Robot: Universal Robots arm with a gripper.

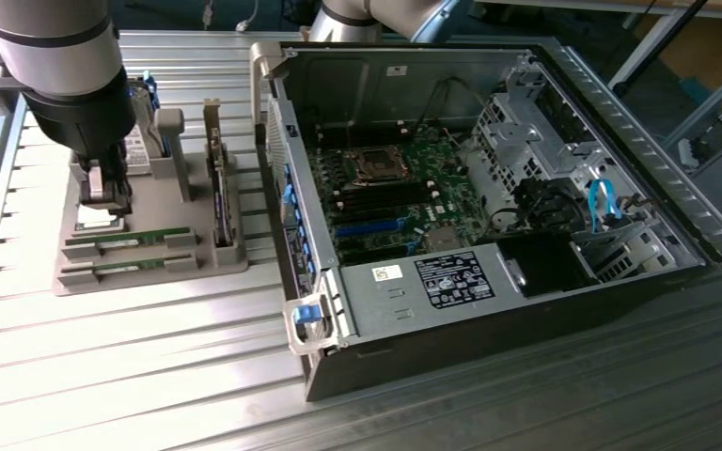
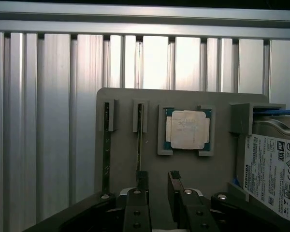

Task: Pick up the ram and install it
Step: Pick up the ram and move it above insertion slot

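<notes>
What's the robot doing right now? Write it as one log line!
claw: open, empty | place: over the gray holder | nearest: ram stick, in its slot | computer case: open

1. This looks like a robotics lab or test workshop.
2. A robot arm point(image 1: 60, 75) stands over a slatted aluminium table point(image 1: 123, 376).
3. An opened computer case point(image 1: 361, 75) lies on that table, beside a grey parts fixture point(image 1: 161, 282).
4. Metal framing point(image 1: 662, 38) stands behind the table.
</notes>
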